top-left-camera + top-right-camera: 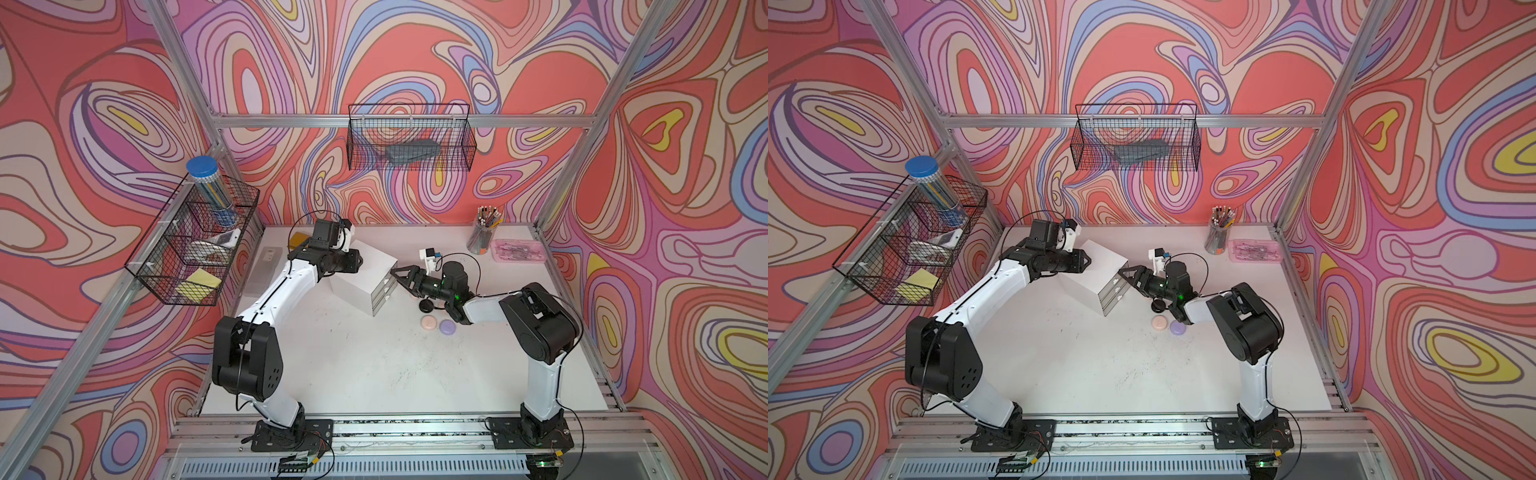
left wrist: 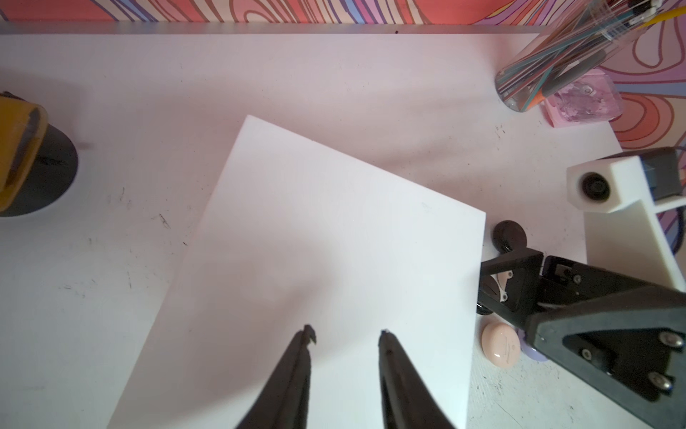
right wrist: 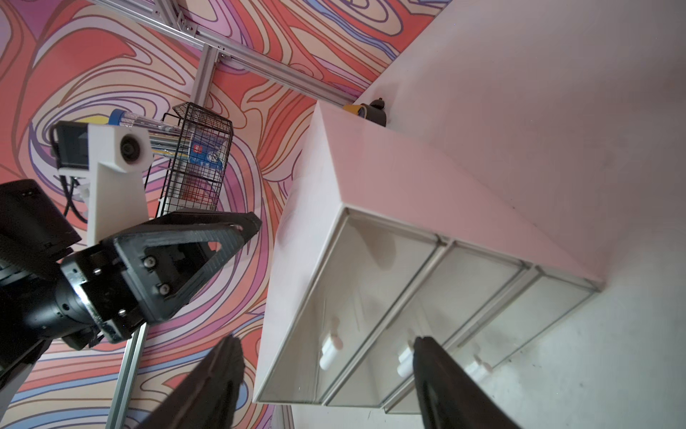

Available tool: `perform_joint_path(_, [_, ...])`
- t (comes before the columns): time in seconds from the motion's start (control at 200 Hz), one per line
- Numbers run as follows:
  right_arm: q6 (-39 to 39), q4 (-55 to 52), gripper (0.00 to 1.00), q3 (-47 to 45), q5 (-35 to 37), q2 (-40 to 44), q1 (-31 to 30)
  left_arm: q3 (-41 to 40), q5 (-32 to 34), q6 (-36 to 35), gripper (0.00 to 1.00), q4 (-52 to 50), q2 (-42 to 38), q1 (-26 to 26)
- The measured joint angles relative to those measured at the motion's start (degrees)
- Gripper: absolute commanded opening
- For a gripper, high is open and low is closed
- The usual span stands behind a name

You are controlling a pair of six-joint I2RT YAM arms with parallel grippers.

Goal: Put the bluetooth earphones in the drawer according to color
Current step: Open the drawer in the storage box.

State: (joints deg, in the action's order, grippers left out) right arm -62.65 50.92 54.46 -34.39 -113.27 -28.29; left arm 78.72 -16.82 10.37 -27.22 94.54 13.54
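At worktop (image 1: 374, 374) centre, toward far edge: white three-drawer cabinet (image 1: 374, 270), drawers shut | left tool (image 2: 347, 334): above cabinet top, jaws partly apart, empty | right tool (image 3: 326, 338): facing drawer fronts, jaws wide apart, empty | pink earphone case (image 1: 428, 322), lavender case (image 1: 447, 327), black case (image 1: 425, 306): on worktop, between cabinet and right edge.

White three-drawer cabinet with loose earphone cases near its front, all on the desk.

The drawer (image 1: 376, 262) is a white cube standing upright at an angle on the desk (image 1: 353, 365). Its three stacked clear fronts are all shut, each with a small white knob. Near that front a pale pink case (image 1: 429, 322) and a lavender case (image 1: 448, 327) lie side by side, with a black case (image 1: 425, 306) close by. Possibly another pink one lies half hidden there.
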Motion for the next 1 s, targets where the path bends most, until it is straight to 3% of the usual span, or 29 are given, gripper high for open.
perform_joint_path(0.15, [-0.9,0.5,0.67,0.0,0.0,0.0,-0.3,0.8,-1.1,-0.1,0.1,-1.4,2.9,0.0])
perform_joint_path(0.346, [-1.8,0.9,0.56,0.0,0.1,0.0,-0.7,4.0,-1.7,-0.4,0.09,-3.4,5.4,0.0])
perform_joint_path(0.531, [-3.8,2.8,0.54,0.0,0.0,-1.0,-1.0,6.9,-1.7,-1.0,0.02,-5.5,7.5,0.0])
perform_joint_path(0.731, [-5.4,2.7,0.54,0.0,0.1,-3.2,-1.6,9.4,-1.7,-1.4,0.01,-7.4,9.1,0.0])
perform_joint_path(0.826, [-5.9,2.8,0.46,0.0,0.2,-3.7,-2.2,9.4,-1.7,-1.5,0.01,-7.4,9.1,0.0])
perform_joint_path(1.001, [-7.4,3.9,0.43,0.9,0.3,-4.7,-2.5,9.3,-2.1,-1.6,0.01,-7.3,9.1,0.0])
